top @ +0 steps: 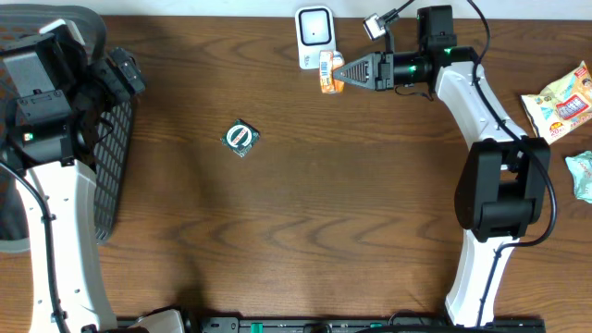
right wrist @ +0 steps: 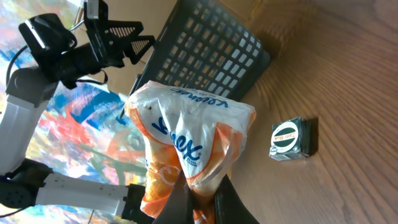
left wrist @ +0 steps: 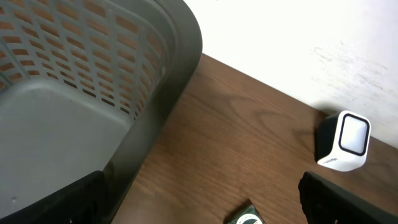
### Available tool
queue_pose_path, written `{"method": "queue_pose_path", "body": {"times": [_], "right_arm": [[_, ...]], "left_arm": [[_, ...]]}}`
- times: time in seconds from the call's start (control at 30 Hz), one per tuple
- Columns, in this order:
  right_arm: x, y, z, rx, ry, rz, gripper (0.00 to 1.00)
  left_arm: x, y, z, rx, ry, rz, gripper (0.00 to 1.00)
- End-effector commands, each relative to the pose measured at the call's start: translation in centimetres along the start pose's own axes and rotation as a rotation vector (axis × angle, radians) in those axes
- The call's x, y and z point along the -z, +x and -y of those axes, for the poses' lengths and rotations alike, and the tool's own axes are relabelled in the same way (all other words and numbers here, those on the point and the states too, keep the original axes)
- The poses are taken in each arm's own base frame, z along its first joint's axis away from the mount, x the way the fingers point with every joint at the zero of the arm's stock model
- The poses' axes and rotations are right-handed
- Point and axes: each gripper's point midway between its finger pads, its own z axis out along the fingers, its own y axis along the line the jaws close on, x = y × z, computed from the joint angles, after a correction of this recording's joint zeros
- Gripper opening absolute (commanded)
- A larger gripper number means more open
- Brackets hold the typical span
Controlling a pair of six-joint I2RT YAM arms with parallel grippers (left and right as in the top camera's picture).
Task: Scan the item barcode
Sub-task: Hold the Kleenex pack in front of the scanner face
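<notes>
The right gripper [top: 340, 70] pinched the Kleenex tissue pack [right wrist: 193, 140] by one end; it looked light, soft, slippery. The left gripper [top: 122, 74] gaped empty.

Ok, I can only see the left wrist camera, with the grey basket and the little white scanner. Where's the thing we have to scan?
Observer: The right fingers are shut on an orange and white packet, right next to the scanner.
Operator: Is the little green thing at the bottom of my picture in the way?
Observer: No, the green packet lies by itself, well apart from the scanner.
Operator: Is there more stuff I can't see?
Observer: Yes, a snack bag and a pale green packet lie on the far right side.
</notes>
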Motion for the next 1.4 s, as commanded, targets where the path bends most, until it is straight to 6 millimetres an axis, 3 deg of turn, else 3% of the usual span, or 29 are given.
{"method": "queue_pose_path", "body": {"times": [0.0,1.37], "right_arm": [[-0.29,-0.47,-1.68,0.049,-0.012,-0.005,0.01],[-0.71,-0.15,-1.67,0.029,-0.010,-0.014,0.01]], "left_arm": [[-0.43,0.10,-1.73,0.014,-0.074,-0.008,0.98],[-0.43,0.10,-1.73,0.014,-0.074,-0.008,0.98]]}}
